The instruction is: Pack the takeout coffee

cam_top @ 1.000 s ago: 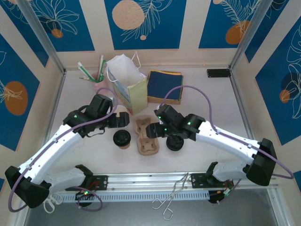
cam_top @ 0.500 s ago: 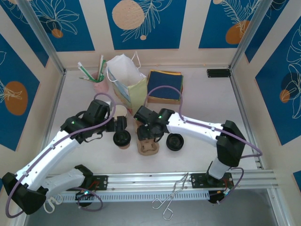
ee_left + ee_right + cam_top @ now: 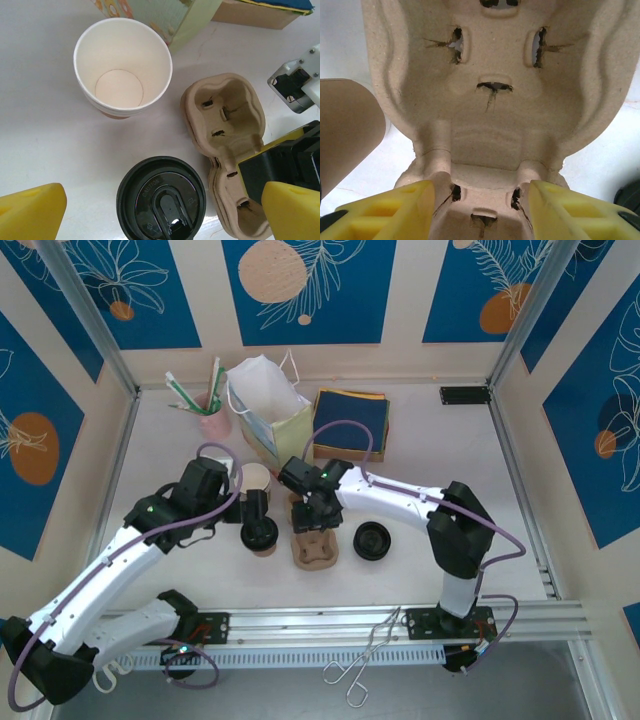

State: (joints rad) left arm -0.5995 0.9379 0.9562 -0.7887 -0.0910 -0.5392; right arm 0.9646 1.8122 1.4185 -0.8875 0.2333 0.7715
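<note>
- Top external view: the takeout coffee (image 3: 260,533), a brown paper cup with a black lid on, sits on the white table (image 3: 430,460), just left of the pulp cup carrier (image 3: 313,543).
- left gripper (image 3: 250,508) hangs right over that cup. From the left wrist cam its yellow fingers (image 3: 31,212) are spread about as wide as they go, one on each side of the lid, touching nothing.
- an open, lidless cup (image 3: 122,65) stands just behind the lidded one, next to the paper bag (image 3: 272,425).
- right gripper (image 3: 480,200) is down on the carrier. Its fingers are roughly halfway apart, either side of the narrow middle bit, and honestly I can't tell if they're actually pinching it.
- a loose black lid (image 3: 371,540) lies just right of the carrier.
- blue napkins (image 3: 350,418) are behind it, beside the bag.
</note>
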